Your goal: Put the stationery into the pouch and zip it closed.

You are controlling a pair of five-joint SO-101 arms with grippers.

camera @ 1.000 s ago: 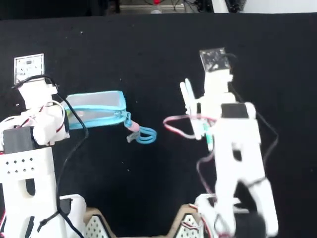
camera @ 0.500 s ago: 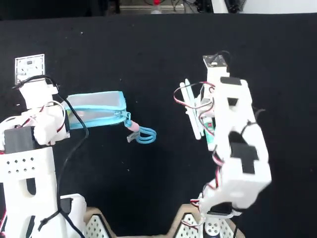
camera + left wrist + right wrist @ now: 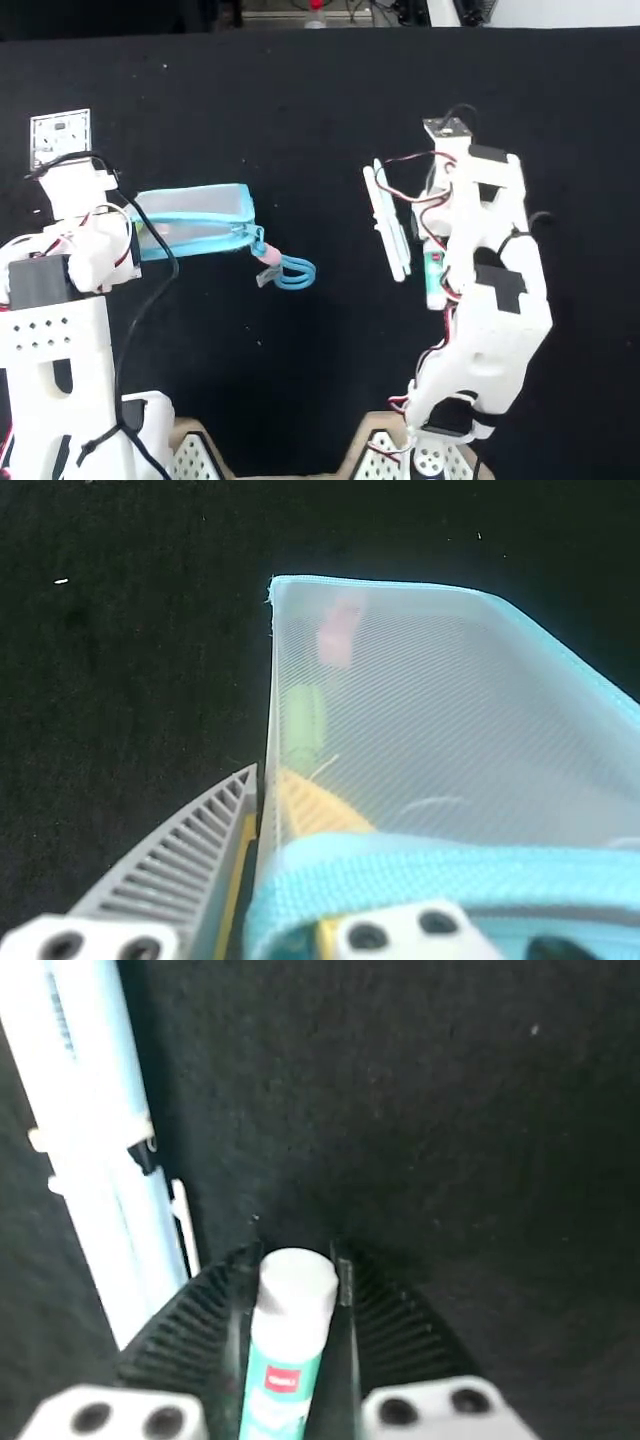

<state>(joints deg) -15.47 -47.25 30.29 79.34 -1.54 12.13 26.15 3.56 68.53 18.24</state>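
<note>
The mesh pouch point(image 3: 195, 220) lies at nine o'clock on the black table cloth point(image 3: 300, 90). The left gripper point(image 3: 262, 825) has its jaws pinched on the pouch's end. At three o'clock the right gripper point(image 3: 293, 1260) clasps a white-capped stick point(image 3: 288, 1320), with white pens point(image 3: 388, 220) just beside it at its nine o'clock. A strip of cluttered room runs along twelve o'clock.

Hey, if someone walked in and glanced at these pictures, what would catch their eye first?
The light blue mesh pouch at the left of the black table, its end pinched in the left gripper. Then the right gripper clasping a white-capped tube, beside white pens lying flat.
</note>
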